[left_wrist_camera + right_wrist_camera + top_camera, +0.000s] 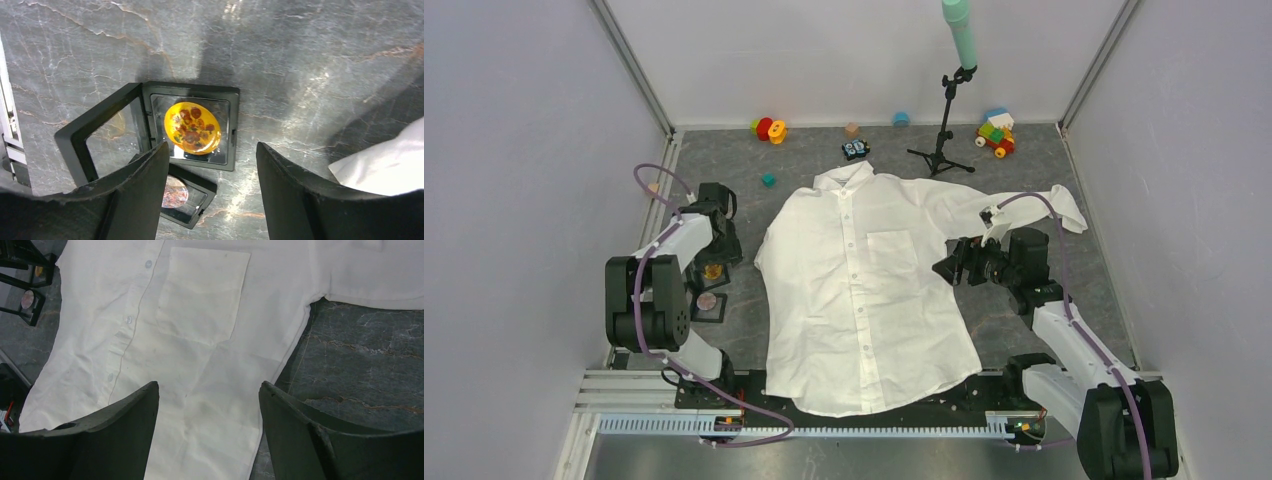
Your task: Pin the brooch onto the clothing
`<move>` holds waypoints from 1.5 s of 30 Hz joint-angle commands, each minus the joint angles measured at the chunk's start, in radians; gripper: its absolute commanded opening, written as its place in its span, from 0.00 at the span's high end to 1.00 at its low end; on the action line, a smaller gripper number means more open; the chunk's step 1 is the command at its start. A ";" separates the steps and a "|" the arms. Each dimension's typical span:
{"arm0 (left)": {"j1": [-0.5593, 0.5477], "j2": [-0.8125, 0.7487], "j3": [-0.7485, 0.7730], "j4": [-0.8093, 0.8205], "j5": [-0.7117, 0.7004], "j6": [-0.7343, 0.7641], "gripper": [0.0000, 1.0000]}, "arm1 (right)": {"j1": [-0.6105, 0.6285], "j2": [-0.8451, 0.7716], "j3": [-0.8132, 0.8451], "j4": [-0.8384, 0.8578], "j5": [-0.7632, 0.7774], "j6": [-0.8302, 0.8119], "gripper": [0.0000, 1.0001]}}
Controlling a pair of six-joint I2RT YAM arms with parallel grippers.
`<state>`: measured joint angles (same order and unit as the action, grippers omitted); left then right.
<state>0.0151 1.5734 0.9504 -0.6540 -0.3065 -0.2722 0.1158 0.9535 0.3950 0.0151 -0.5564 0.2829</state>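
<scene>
The white shirt lies flat on the table, collar at the far end, chest pocket showing. A round yellow brooch with red flowers sits in an open black display case left of the shirt; it also shows in the top view. My left gripper is open and empty, hovering above the case. My right gripper is open and empty, above the shirt's right side near the pocket; it shows in the top view.
A second black case with a pinkish brooch lies next to the first; it shows in the top view. Toys, blocks, a small black object and a tripod stand are at the far edge.
</scene>
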 commanded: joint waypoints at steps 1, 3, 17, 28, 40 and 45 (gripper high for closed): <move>0.025 0.010 0.004 -0.011 -0.018 -0.004 0.30 | 0.000 -0.027 -0.008 -0.001 0.001 0.002 0.22; 0.025 0.007 0.004 -0.016 -0.034 -0.011 0.30 | 0.001 -0.032 -0.013 -0.001 0.004 0.006 0.21; 0.035 0.072 0.021 -0.032 0.026 -0.014 0.29 | 0.001 -0.027 -0.022 -0.004 0.016 0.006 0.21; 0.036 0.112 0.047 -0.030 0.031 0.008 0.51 | 0.001 -0.004 -0.020 -0.001 0.018 0.001 0.21; -0.002 0.014 0.022 0.002 0.066 0.031 0.63 | 0.000 0.018 -0.018 0.003 0.019 -0.002 0.21; -0.003 -0.002 0.021 0.004 0.057 0.032 0.71 | 0.000 0.025 -0.019 0.005 0.021 -0.001 0.21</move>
<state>0.0132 1.6085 0.9745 -0.6750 -0.2523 -0.2703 0.1158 0.9733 0.3786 -0.0051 -0.5407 0.2867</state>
